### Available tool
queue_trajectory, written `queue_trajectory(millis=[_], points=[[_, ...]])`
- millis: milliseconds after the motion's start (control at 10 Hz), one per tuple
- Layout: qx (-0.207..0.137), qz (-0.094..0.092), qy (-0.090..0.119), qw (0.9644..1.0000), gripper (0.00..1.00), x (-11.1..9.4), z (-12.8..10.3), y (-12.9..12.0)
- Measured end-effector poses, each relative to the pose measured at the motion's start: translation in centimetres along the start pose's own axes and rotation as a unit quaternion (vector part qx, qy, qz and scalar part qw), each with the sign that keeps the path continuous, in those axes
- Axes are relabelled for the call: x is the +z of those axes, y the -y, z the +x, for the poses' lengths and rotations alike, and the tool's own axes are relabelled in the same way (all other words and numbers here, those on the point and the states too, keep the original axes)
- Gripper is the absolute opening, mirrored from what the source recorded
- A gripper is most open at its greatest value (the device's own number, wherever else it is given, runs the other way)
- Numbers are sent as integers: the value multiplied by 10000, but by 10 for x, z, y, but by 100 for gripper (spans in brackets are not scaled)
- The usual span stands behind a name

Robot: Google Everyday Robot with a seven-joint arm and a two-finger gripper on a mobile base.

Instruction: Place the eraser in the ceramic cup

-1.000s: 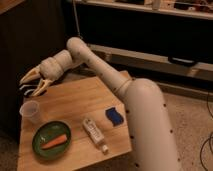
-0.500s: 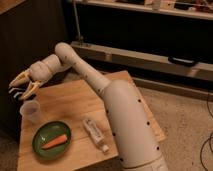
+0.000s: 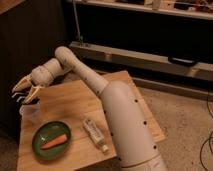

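Tool (image 3: 26, 90) positioned directly over the ceramic cup (image 3: 30, 113) at the left edge of the wooden bench (image 3: 70, 102).
Fingers (image 3: 20, 85) are seen spread apart, with a dark object, apparently the eraser (image 3: 30, 98), held between them just above the cup rim. A green plate (image 3: 51, 140) carrying a carrot (image 3: 55, 142) is located near the cup toward the front edge; a small labelled bottle (image 3: 94, 133) lies on its side just beside the plate. Label text cannot be read.

Gripper (image 3: 27, 92) has swung further toward 9 o'clock and dropped, now directly above ceramic cup (image 3: 30, 112); arm (image 3: 120, 115) now hides the blue eraser.
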Motion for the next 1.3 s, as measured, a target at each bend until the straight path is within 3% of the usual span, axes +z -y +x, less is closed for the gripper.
queue_trajectory(millis=[400, 500, 1100, 1300], points=[[327, -31, 236, 9992, 1, 12, 31, 5], [423, -51, 227, 9988, 6, 12, 36, 2], [552, -248, 219, 9979, 68, 23, 55, 14], [559, -240, 294, 9977, 80, 24, 59, 17]])
